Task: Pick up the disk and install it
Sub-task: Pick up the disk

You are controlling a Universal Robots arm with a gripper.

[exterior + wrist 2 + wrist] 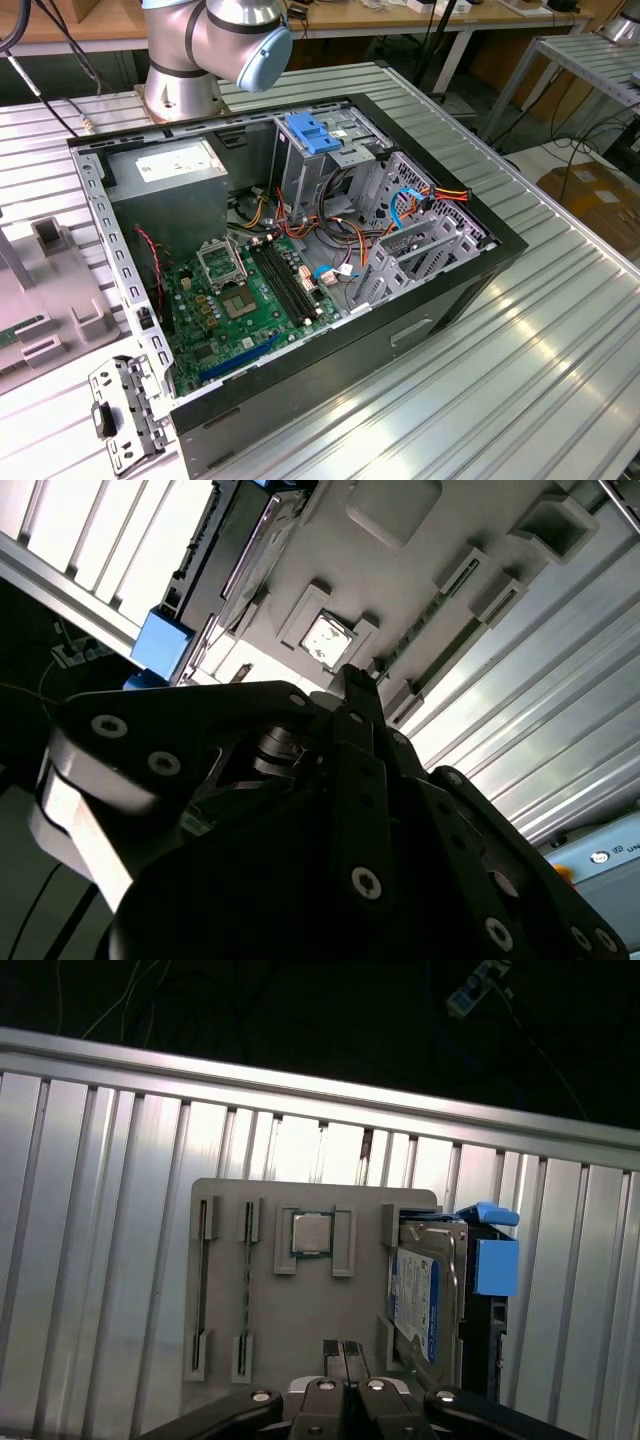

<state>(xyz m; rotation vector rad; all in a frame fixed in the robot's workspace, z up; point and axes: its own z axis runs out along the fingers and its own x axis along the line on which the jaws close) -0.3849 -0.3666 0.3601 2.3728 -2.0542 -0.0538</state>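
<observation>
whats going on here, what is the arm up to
A robot arm is working beside an open computer case on a ribbed metal table. In the first wrist view its gripper hovers, shut and empty, over a grey parts tray. The disk stands on edge in its blue carrier at one end of that tray, not yet gripped. A processor chip sits in another slot.

Worktop (100, 1210): silver, ribbed in long parallel strips. Fixture tray (270, 1290), centre of first wrist view: plain light grey. Disk (415, 1305), right of centre: white label with blue band; carrier (495, 1265) bright blue. Gripper (345, 1352): black. Exterior view, centre: computer case (450, 290) black; motherboard (240, 310) green; power supply (170, 175) grey, white label. Top: arm joint cap (268, 50) pale blue.
</observation>
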